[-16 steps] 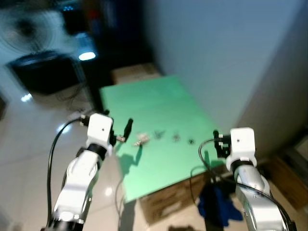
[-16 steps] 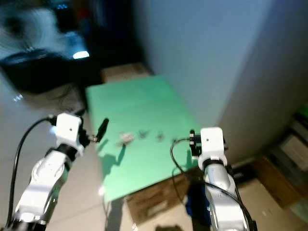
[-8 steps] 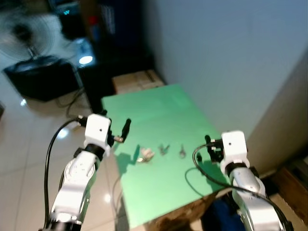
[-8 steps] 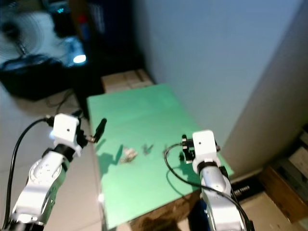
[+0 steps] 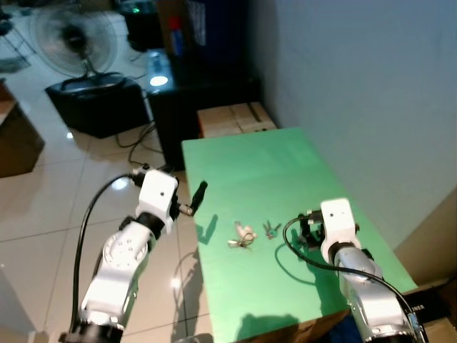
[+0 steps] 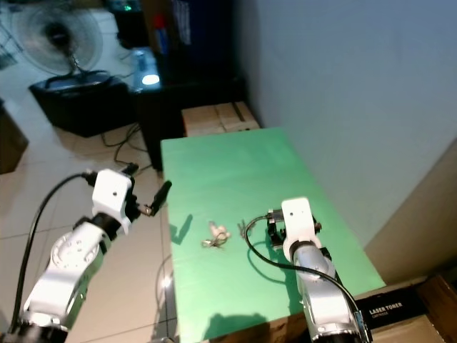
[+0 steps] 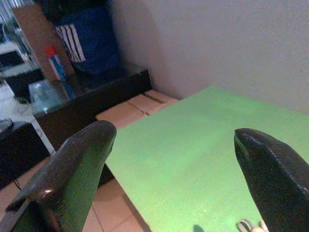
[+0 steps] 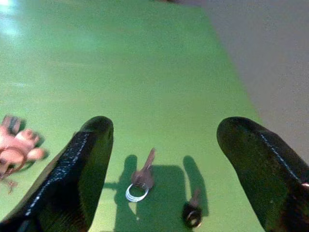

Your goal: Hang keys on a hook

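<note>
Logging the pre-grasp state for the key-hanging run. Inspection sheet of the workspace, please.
Surface: green table, set against a pale wall.
Job's things: key with a silver ring, small dark key beside it, keyring with a pinkish charm apart from both, further bunch of keys with a teal part; all flat on the table. Hook: nothing seen.
Clutter: nothing else seen on the table.
Hands: right hand open, over the two loose keys, touching neither. Left hand open, off the table's near-left edge, holding nothing.
Cables: black cable along the left arm; black loop at the right wrist, over the table.
Surroundings: standing fan, cardboard boxes, tiled floor.
</note>
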Motion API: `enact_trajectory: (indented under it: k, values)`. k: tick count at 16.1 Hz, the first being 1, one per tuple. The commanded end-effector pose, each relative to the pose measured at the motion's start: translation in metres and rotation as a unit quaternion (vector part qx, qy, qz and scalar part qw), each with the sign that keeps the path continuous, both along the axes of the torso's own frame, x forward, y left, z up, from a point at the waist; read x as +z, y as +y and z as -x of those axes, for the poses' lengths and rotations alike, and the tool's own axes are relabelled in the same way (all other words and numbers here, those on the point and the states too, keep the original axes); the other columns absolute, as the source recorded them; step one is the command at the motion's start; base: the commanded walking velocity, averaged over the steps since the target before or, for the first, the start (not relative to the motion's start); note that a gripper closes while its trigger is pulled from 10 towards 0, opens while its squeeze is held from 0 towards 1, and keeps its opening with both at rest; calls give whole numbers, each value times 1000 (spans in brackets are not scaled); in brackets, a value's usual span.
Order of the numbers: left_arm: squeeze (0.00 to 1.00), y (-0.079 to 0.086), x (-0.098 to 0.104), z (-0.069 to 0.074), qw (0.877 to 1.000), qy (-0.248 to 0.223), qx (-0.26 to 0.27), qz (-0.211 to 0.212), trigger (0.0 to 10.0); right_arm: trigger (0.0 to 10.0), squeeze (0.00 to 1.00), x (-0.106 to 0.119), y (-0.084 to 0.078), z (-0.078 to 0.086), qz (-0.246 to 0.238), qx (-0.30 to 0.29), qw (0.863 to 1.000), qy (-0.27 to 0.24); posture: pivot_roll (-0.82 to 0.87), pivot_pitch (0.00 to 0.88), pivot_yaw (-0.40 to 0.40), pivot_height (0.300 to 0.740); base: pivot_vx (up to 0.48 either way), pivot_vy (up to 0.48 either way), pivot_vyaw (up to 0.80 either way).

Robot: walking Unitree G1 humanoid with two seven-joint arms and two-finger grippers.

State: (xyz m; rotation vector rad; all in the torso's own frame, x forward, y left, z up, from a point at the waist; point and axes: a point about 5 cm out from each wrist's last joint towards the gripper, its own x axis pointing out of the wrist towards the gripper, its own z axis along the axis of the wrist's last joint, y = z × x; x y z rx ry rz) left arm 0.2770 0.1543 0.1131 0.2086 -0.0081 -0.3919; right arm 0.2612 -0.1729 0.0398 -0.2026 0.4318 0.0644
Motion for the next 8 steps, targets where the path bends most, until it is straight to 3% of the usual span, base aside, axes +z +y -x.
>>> enact_trajectory:
  k: [1, 6, 8]
  values:
    - [0, 1, 8, -8, 1000, -7, -22, -9, 10000, 10000, 1000, -5, -1, -10, -16, -4, 1000, 10, -39, 41, 58, 740, 0, 0, 0]
    - [0, 2, 14, 4, 997, 9, -71, -22, 10000, 10000, 1000, -18, -2, -43, -20, 3, 998, 67, 21, 119, 86, 740, 0, 0, 0]
    - [0, -1, 16, 7, 996, 12, -90, -27, 10000, 10000, 1000, -20, -5, -49, -21, -4, 996, 86, 34, 130, 85, 740, 0, 0, 0]
